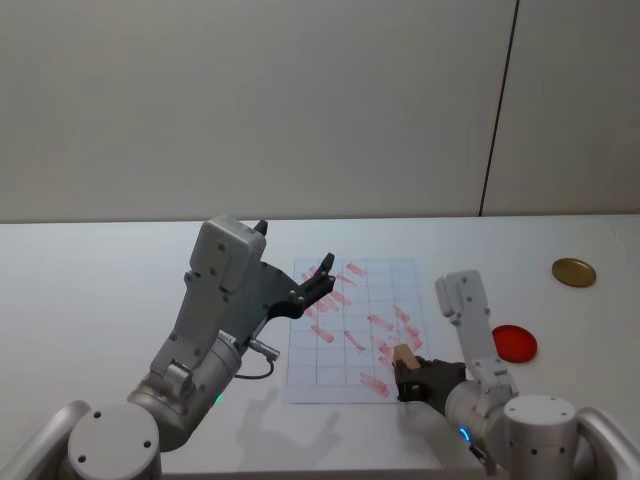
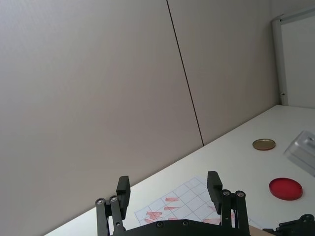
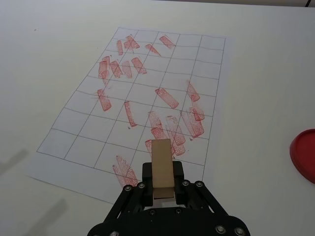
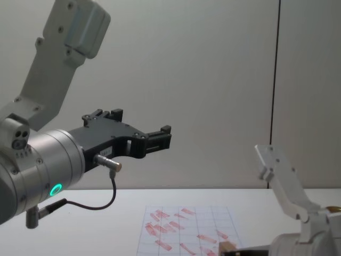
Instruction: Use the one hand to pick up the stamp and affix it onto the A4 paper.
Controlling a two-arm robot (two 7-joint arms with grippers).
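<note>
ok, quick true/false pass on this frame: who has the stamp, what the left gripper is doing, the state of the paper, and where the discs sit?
1. The right gripper holds the stamp between its fingers. True.
2. The left gripper is shut on the red disc. False: its fingers stand apart with nothing between them, raised above the table. The red disc lies on the table to the right of the paper.
3. The A4 paper is blank. False: many red stamp marks cover its grid.
4. The brass disc lies on the table off the paper, farther back than the red disc. True.
</note>
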